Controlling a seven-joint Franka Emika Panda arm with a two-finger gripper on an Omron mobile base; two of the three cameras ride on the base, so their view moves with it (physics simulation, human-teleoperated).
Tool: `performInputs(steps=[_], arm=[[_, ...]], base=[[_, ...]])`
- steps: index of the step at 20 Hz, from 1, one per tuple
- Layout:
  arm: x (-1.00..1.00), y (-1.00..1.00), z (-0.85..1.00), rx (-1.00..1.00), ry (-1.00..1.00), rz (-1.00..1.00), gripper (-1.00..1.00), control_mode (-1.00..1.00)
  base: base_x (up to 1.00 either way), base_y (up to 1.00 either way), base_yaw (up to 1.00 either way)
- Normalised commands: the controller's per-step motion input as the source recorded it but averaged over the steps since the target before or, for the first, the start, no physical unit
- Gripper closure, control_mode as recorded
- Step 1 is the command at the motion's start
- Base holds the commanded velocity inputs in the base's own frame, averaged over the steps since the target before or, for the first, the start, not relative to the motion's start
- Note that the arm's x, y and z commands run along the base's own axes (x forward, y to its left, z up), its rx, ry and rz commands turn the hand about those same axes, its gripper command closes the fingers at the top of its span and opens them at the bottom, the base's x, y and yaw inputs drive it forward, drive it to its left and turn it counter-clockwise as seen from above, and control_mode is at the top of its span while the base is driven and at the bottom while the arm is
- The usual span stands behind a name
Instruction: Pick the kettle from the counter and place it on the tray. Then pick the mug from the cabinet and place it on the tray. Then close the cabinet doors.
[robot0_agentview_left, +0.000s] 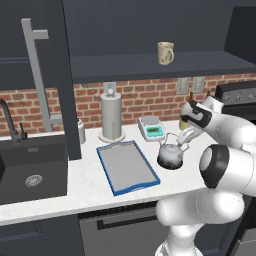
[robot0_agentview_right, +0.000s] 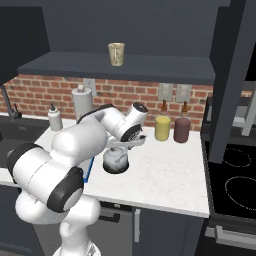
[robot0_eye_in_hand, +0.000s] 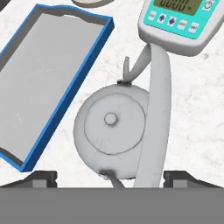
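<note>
End effector (robot0_eye_in_hand: 109, 177) sits right above the kettle (robot0_eye_in_hand: 114, 131), finger tips spread wide with the arched handle rising between them, so it's open and gripping nothing yet. Your first pick isn't done: the kettle is on the counter (robot0_agentview_left: 90, 186), just beside the blue-rimmed tray (robot0_agentview_left: 128, 165) and near the small white scale (robot0_agentview_left: 152, 128). Tray is bare. The mug (robot0_agentview_left: 165, 52) stands on the shelf inside the cabinet (robot0_agentview_right: 120, 67), well apart from the arm. One cabinet door (robot0_agentview_left: 47, 75) hangs open over the sink side, the other at the far right of the right base view. So you're at step one, my read: kettle grasp pending, then kettle placement, mug pick, mug placement and both doors left.
</note>
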Motion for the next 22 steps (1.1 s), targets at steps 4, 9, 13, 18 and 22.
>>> performInputs(steps=[4, 9, 13, 18, 22], arm=[[0.0, -0.07, -0.1, 0.02, 0.0, 0.0, -1.0, -1.0], [0.0, -0.05, -0.12, 0.0, 0.0, 0.0, -1.0, -1.0], [0.0, 0.0, -0.24, 0.01, 0.0, 0.0, -1.0, -1.0], [0.0, 0.0, -0.18, 0.03, 0.0, 0.01, 1.0, -1.0], [0.0, 0.02, -0.06, 0.0, 0.0, 0.01, 1.0, -1.0]], base=[[0.0, 0.0, 0.0], [0.0, 0.0, 0.0], [0.0, 0.0, 0.0], [0.0, 0.0, 0.0], [0.0, 0.0, 0.0]])
